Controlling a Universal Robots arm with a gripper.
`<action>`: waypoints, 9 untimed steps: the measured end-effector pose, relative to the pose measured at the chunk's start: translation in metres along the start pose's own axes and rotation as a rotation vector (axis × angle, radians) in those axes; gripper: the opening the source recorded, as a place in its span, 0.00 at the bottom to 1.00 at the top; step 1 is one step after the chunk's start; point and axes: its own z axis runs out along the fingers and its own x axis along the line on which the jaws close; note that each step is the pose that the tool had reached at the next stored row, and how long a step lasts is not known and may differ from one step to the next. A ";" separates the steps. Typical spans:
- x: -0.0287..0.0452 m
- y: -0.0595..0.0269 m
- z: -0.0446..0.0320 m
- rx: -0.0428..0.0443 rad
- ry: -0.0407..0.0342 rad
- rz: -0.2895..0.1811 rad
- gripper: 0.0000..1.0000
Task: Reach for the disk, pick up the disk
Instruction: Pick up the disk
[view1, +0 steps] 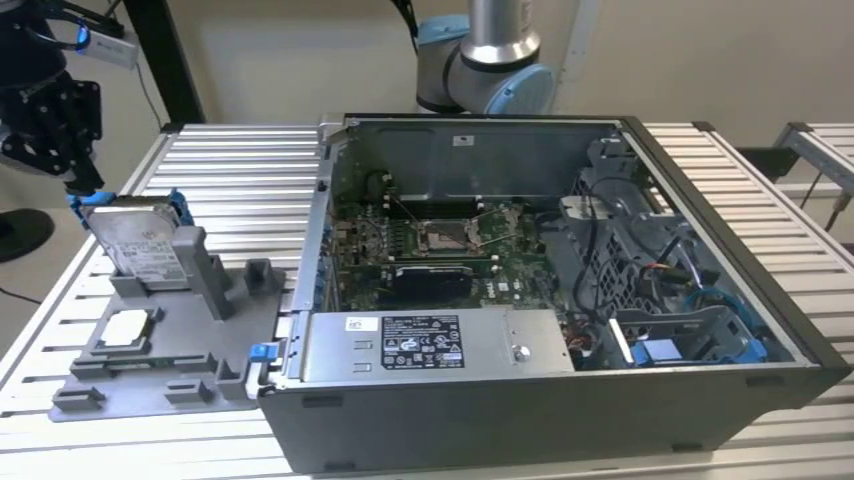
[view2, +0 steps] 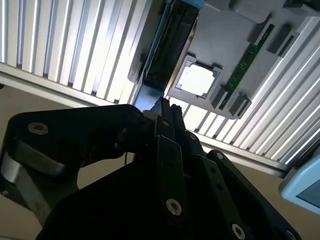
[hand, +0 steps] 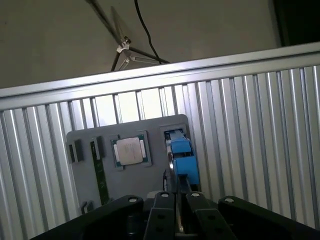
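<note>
The disk, silver-grey with a white label and blue side rails, stands on edge in a slot of the grey holder tray at the exterior view's left. My black gripper comes down from above onto the disk's upper corner, touching the blue rail there. In the first wrist view the gripper has its fingers close together on the blue-railed edge of the disk. In the second wrist view the gripper sits just short of the dark disk. The disk still rests in its slot.
A small square chip and a green memory stick lie in the tray beside the disk. An open computer case with a labelled grey box stands on the slatted metal table. The arm's base is behind it.
</note>
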 end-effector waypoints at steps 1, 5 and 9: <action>0.0000 0.0000 0.0000 0.0000 0.0000 0.000 1.00; -0.0001 0.0000 0.0000 0.0000 0.0000 0.000 1.00; -0.0001 0.0001 0.0000 0.0000 0.0000 0.000 1.00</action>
